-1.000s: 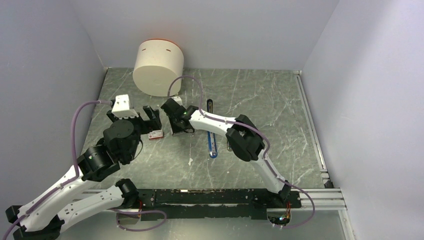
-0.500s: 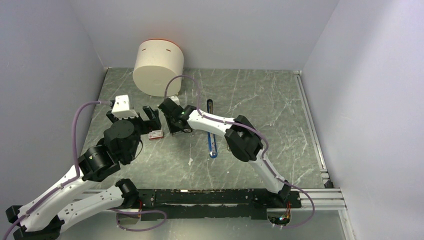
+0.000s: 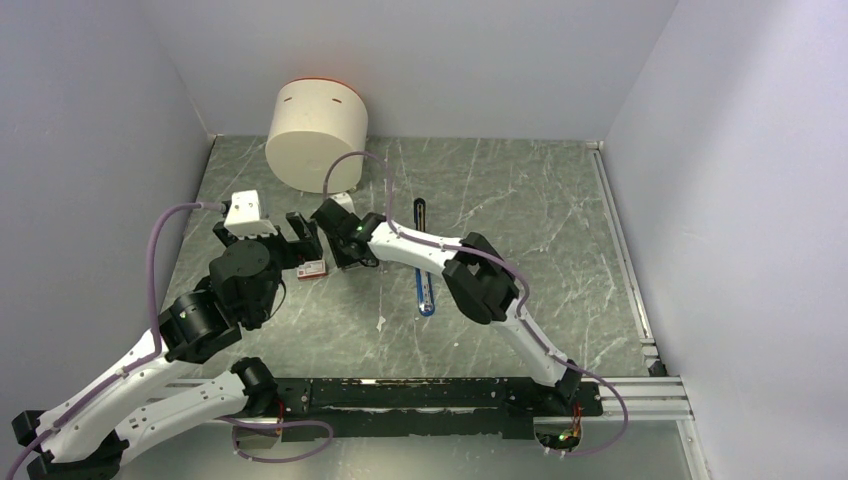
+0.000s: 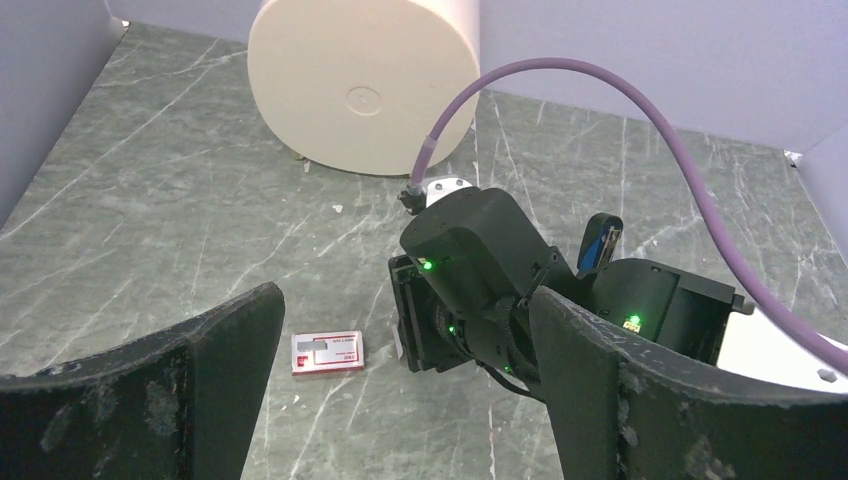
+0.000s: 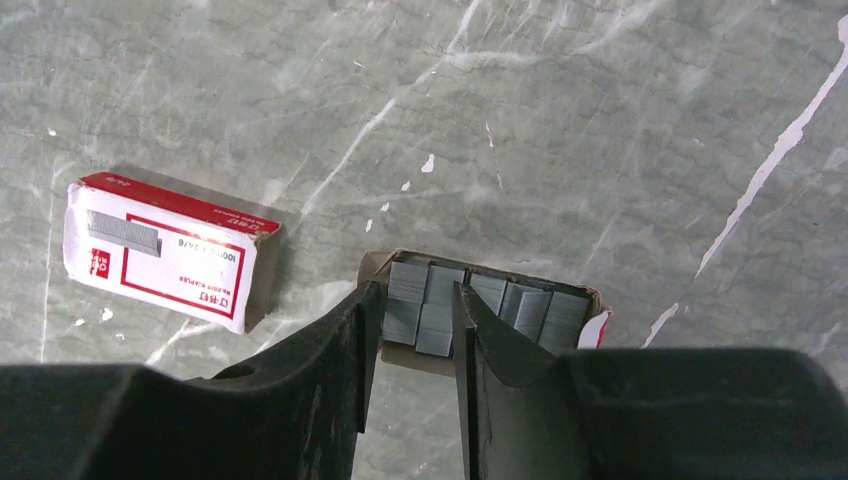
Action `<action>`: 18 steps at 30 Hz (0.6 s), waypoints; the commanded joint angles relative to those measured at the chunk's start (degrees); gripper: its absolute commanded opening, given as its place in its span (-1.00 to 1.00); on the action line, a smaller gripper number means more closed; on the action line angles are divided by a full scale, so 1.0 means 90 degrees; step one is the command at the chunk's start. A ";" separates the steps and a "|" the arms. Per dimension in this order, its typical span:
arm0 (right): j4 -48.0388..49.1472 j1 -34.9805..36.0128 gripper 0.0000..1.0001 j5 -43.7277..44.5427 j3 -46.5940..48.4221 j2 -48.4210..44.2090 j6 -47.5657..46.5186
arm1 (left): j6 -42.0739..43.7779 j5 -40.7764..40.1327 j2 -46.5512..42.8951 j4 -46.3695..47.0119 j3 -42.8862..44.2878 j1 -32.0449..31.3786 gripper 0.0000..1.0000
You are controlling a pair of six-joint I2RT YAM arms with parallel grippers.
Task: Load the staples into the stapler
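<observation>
Right gripper [image 5: 416, 292] straddles staples [image 5: 528, 312]; whether it grips them is unclear.

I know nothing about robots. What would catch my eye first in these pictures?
The big cream cylinder at the back left of the marbled green table dominates the overhead view. Close up, the right arm's fingers straddle grey staples in a little open tray, beside a red-and-white box. A slim blue stapler lies opened out on the table just right of them.
</observation>
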 commanded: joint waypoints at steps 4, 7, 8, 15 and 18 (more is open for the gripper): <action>-0.0243 0.0135 -0.26 0.0496 0.0450 0.0287 -0.0154 | -0.0023 -0.0183 0.0026 0.0086 -0.0051 0.0038 0.94; -0.0323 0.0170 -0.25 0.0619 0.0577 0.0362 -0.0167 | -0.0023 -0.0175 0.0021 0.0093 -0.0056 0.0043 0.94; -0.0354 0.0175 -0.25 0.0658 0.0611 0.0384 -0.0158 | -0.0017 -0.0175 0.0030 0.0091 -0.0056 0.0043 0.94; -0.0484 0.0233 -0.27 0.0958 0.0760 0.0475 -0.0149 | -0.0032 -0.0201 0.0022 0.0071 -0.0061 0.0044 0.94; -0.0505 0.0252 -0.32 0.1019 0.0813 0.0504 -0.0140 | -0.0042 -0.0194 0.0021 0.0071 -0.0056 0.0039 0.94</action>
